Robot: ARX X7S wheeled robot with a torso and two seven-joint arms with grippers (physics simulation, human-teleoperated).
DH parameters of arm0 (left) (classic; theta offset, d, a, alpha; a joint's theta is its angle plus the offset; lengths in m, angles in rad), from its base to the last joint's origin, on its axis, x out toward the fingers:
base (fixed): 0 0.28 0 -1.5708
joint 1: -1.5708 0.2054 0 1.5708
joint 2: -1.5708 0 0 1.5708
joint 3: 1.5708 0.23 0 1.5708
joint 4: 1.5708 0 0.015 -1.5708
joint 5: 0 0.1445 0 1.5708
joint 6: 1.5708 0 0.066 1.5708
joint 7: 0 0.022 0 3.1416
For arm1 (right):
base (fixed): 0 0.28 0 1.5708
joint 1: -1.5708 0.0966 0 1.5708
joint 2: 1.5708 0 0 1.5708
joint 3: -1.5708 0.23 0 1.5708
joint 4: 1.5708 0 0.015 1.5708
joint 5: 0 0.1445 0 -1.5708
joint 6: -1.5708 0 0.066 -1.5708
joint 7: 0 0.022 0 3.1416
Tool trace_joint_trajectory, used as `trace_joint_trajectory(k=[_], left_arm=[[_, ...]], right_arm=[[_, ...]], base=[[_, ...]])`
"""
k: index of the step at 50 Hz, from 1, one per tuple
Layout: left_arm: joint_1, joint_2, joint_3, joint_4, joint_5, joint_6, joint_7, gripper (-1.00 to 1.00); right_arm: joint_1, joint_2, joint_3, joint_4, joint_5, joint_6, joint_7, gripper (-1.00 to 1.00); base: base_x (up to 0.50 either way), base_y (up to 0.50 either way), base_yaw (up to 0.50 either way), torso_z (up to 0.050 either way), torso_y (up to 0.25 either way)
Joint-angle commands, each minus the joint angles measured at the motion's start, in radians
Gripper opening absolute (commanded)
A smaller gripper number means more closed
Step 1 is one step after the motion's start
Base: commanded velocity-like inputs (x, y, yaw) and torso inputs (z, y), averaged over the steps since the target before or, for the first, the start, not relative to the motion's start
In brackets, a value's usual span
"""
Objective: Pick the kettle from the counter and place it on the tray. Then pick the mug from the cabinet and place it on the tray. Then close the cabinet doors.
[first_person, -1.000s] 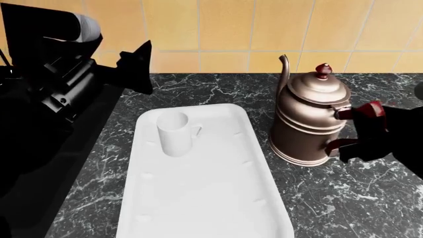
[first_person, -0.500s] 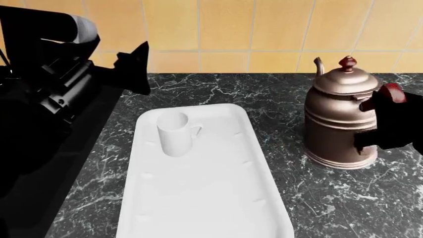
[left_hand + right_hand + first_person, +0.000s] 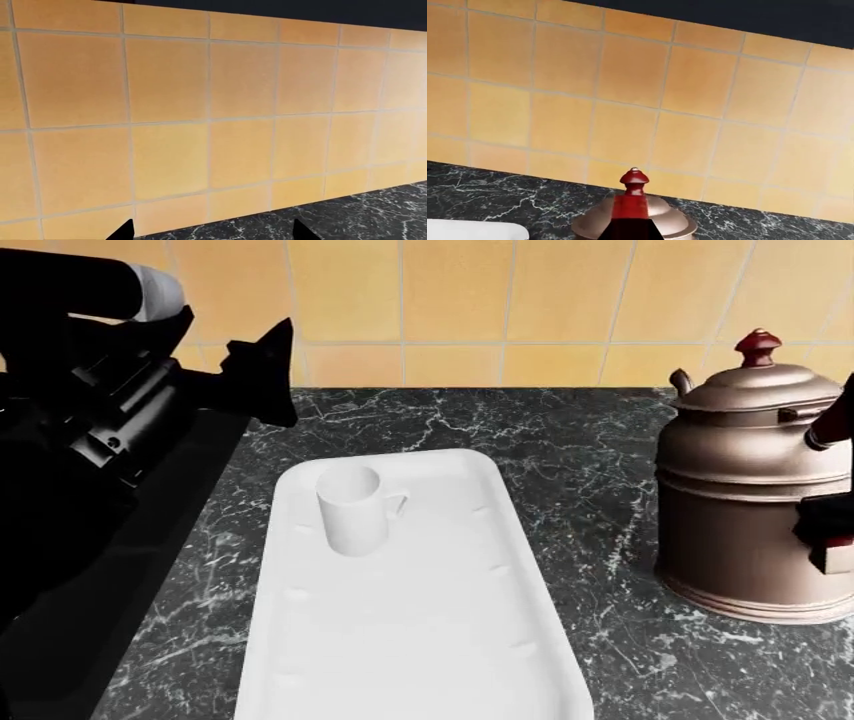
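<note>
kettle point(image 3: 754, 480) is held above the counter point(image 3: 587, 460) right of the tray point(image 3: 414, 630) (mug point(image 3: 354, 508) already on it), the right claw is pinching its red handle point(image 3: 830, 485), so I'd carry it over the tray, then set it down.

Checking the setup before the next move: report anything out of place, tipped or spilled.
Nothing is tipped or spilled. The mug stands upright on the tray. One mismatch with the task: the kettle is held upright above the counter, well to the tray's right, not on it.
</note>
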Motion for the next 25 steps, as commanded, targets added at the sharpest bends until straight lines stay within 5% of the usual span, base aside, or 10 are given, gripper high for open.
trace_joint_trajectory(k=[1,25], left_arm=[[0.004,-0.002,0.001,-0.004,0.001,0.006,-0.001,1.00],[0.010,-0.011,-0.009,-0.002,-0.012,0.012,-0.011,1.00]], right_arm=[[0.007,0.052,0.094,-0.086,0.138,-0.047,0.076,-1.00],[0.163,0.200,-0.027,-0.196,0.234,-0.278,0.093,-1.00]], base=[[0.00,0.00,0.00,0.000,0.000],[0.00,0.00,0.00,0.000,0.000]])
